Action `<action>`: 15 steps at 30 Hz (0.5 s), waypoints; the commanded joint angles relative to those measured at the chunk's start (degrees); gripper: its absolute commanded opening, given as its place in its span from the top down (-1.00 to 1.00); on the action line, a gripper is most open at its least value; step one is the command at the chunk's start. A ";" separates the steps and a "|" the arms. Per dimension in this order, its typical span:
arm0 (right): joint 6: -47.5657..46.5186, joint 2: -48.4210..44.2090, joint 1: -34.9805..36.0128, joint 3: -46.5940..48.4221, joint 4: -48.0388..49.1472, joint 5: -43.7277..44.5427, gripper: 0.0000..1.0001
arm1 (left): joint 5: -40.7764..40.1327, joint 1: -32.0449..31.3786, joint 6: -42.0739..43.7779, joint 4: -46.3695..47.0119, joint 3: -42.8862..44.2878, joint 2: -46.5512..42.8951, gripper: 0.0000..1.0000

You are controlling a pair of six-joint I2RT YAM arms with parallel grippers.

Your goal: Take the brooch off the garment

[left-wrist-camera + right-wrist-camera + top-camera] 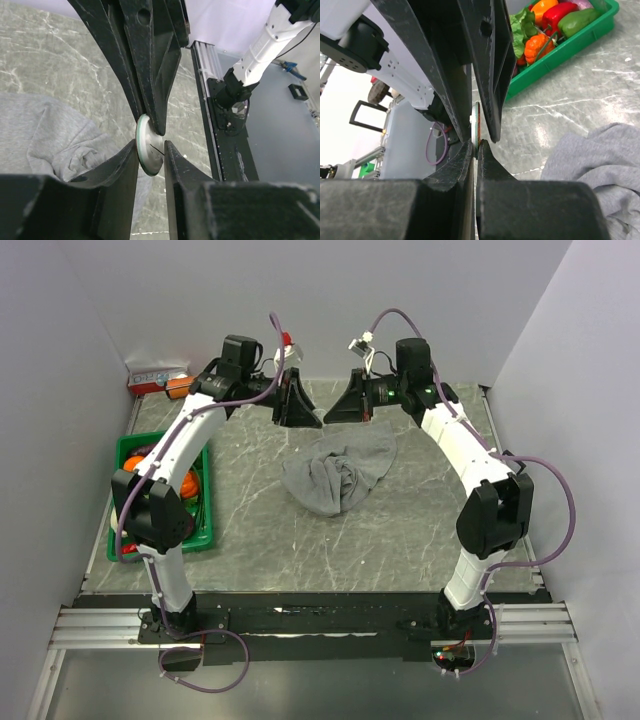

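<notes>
Black fingertips of the left hand [150,146] fill the bottom of its wrist view. They sit at opposite sides of the brooch [149,150], a small whitish disc with a greenish rim, so this hand is still part open around it. From above in the same view, the two fingers of the right hand [474,144] come down tip to tip with the left ones and meet on the disc's upper part.

In the right wrist view the brooch shows edge-on as a thin pale sliver. It is clamped between that hand's nearly pressed-together fingers, and only the right hand grips it so far.

From the overhead camera the two hands meet nose to nose, raised above the far half of the counter [410,530], and they hide the disc between them. The garment [338,480], a rumpled grey heap, lies on the marbled counter just nearer than the meeting point. The brooch is up in the air, apart from the cloth.

At the counter's left edge, beside the left arm, sits a green crate [205,536] holding vegetables [538,47], among them an orange one, a red pepper and a green pepper.
</notes>
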 commanded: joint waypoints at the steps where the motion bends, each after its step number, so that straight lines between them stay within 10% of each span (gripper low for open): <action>1: 3.53 -0.28 0.14 -0.32 5.22 -4.67 1.00 | -2.96 -0.60 3.96 -1.07 2.43 0.25 0.42; 15: -14.81 -0.10 -1.26 0.91 -10.84 -1.50 1.00 | -2.00 3.96 11.43 -12.66 5.25 -3.79 -0.51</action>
